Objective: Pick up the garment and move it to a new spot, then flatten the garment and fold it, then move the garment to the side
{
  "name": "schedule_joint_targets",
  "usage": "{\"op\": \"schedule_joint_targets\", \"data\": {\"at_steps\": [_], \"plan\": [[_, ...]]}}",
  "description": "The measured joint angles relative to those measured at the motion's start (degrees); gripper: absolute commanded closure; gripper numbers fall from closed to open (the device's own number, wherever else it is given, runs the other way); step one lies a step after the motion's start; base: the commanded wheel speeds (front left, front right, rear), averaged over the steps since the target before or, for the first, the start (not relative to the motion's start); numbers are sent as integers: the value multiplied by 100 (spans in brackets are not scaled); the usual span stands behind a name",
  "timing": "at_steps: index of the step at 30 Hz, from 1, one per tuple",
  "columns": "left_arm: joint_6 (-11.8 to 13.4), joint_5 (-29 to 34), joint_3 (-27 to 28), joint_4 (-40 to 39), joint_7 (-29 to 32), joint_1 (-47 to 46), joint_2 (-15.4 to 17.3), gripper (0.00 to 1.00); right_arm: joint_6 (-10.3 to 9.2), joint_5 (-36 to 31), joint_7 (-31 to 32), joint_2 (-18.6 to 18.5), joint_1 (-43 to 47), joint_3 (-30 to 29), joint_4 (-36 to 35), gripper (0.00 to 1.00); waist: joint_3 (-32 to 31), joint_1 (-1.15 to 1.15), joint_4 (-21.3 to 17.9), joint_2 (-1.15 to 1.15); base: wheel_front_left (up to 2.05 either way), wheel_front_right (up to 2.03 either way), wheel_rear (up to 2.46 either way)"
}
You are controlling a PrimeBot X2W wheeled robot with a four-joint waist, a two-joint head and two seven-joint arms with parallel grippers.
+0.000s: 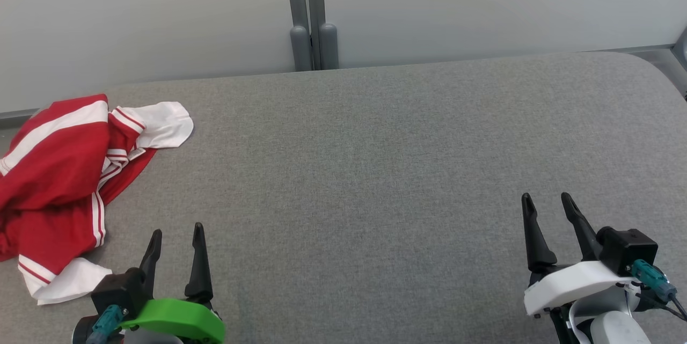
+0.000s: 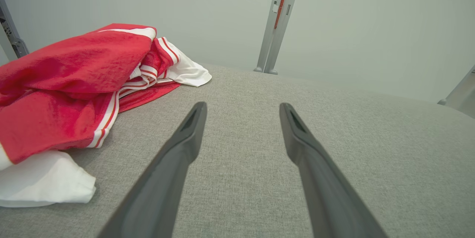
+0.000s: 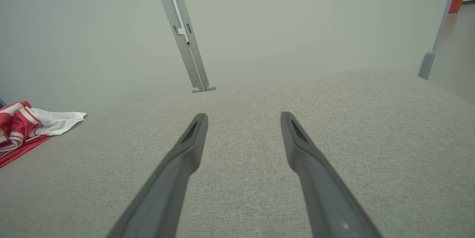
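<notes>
Grey fabric table (image 1: pixel 375 172) underfoot. At its near edge we note the left gripper (image 1: pixel 177 230) and right gripper (image 1: pixel 547 198), both spread wide and holding nothing. The garment (image 1: pixel 59 172), red with white stripes, lies crumpled at the table's left edge, near the left gripper but apart from it. Beyond the table: pale wall (image 1: pixel 483 6), grey post (image 1: pixel 311 11).

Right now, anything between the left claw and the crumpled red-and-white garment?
Nothing. Only bare grey fabric surface separates the open left claw from the crumpled red-and-white garment; head and left wrist views show it.
</notes>
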Motion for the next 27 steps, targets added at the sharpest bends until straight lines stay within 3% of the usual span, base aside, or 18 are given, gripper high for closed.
{"op": "schedule_joint_targets", "data": {"at_steps": [27], "plan": [[-232,900,81,363,-302,49,-46,0,0,-942,-310,15,168,-43,71,0,-29,0,-51,0,0,0,0]]}}
